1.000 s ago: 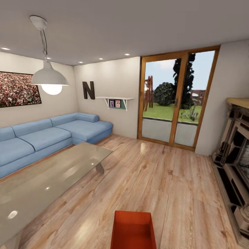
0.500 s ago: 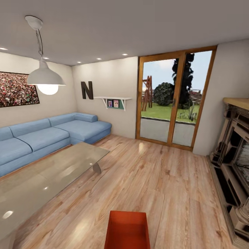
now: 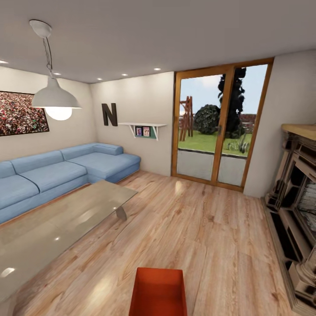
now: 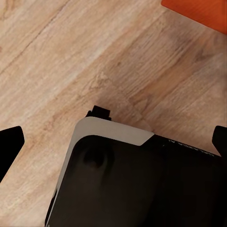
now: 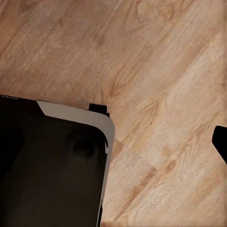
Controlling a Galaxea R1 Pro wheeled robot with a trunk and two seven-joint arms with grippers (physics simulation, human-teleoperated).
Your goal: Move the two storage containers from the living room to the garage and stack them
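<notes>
Container on the plank floor looks light, stiff, thin-walled, best clasped by opposite walls; left gripper spread empty, right gripper's spread unclear.

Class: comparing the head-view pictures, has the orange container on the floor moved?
No. The storage container shifted left together with the sofa and doors, so the camera moved.
</notes>
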